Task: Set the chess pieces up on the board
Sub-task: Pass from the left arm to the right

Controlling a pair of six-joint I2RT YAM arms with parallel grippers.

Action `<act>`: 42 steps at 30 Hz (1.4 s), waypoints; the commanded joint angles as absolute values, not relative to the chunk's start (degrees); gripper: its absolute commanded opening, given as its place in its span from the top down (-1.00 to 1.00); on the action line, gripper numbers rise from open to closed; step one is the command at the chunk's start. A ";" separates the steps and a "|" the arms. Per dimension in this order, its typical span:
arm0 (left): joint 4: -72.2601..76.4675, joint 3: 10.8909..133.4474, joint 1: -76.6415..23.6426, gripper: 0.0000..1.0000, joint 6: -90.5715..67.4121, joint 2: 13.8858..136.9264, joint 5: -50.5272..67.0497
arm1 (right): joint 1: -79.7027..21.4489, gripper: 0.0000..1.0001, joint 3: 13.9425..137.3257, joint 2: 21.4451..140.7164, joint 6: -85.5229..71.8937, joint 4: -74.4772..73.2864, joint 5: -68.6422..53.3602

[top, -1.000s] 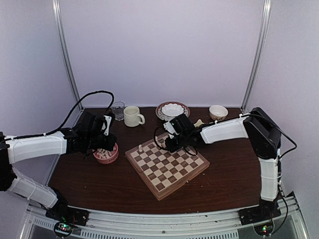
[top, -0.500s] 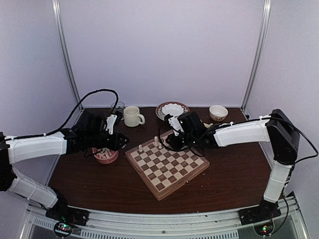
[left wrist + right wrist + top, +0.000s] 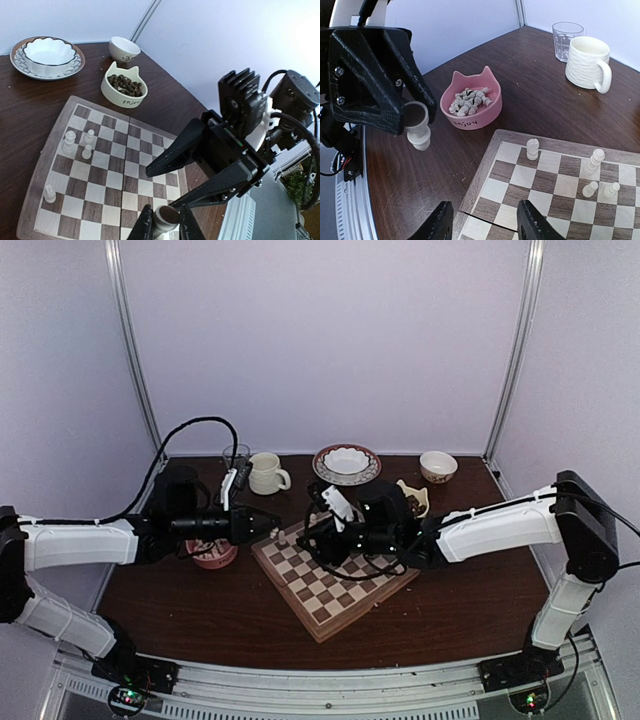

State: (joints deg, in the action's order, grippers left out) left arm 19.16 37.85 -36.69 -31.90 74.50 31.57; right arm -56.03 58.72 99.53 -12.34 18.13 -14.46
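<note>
left hand [image 3: 165,228] grips a pale chess piece [image 3: 166,216]; right hand [image 3: 485,224] open, empty, over the board [image 3: 560,192].

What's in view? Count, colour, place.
Wooden checkered chessboard: 1, tan/brown, centre.
Pink cat-shaped bowl: 1, left of board.
Cream chessmen: 4 on board, 1 gripped, more in pink bowl.
Cream cat-shaped bowl: 1, dark pieces inside, behind board.
Ribbed cream mug: 1, back.
Clear glass: 1, beside mug.
White scalloped bowl on patterned plate: 1 each, back centre.
Small cream bowl: 1, back right.
Left gripper: shut on chessman.
Right gripper: open, over board.
</note>
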 commanded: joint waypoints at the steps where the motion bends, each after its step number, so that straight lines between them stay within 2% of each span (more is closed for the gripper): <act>1: 30.26 37.09 -37.65 0.74 -34.82 76.21 36.08 | -56.28 0.04 57.42 98.51 -13.37 26.03 -19.48; 19: 32.63 38.39 -39.88 0.74 -36.24 80.30 37.82 | -57.57 0.06 59.11 101.18 -12.25 27.65 -23.75; 23: 33.39 38.57 -40.23 0.74 -36.68 80.88 38.66 | -57.68 0.20 59.49 101.64 -12.39 27.60 -23.73; 29: 33.84 38.87 -40.59 0.74 -37.13 81.75 39.10 | -57.74 0.28 59.50 101.60 -12.43 27.60 -23.41; 32: 33.93 38.91 -40.68 0.73 -37.18 82.02 39.03 | -57.73 0.48 59.50 101.50 -12.40 27.58 -23.34; 39: 33.48 38.78 -40.69 0.72 -36.73 81.76 38.28 | -57.74 0.80 59.83 101.46 -11.94 26.12 -22.10; 42: 31.83 38.42 -40.69 0.45 -35.51 80.72 36.45 | -57.69 0.89 60.18 101.15 -10.68 24.51 -21.15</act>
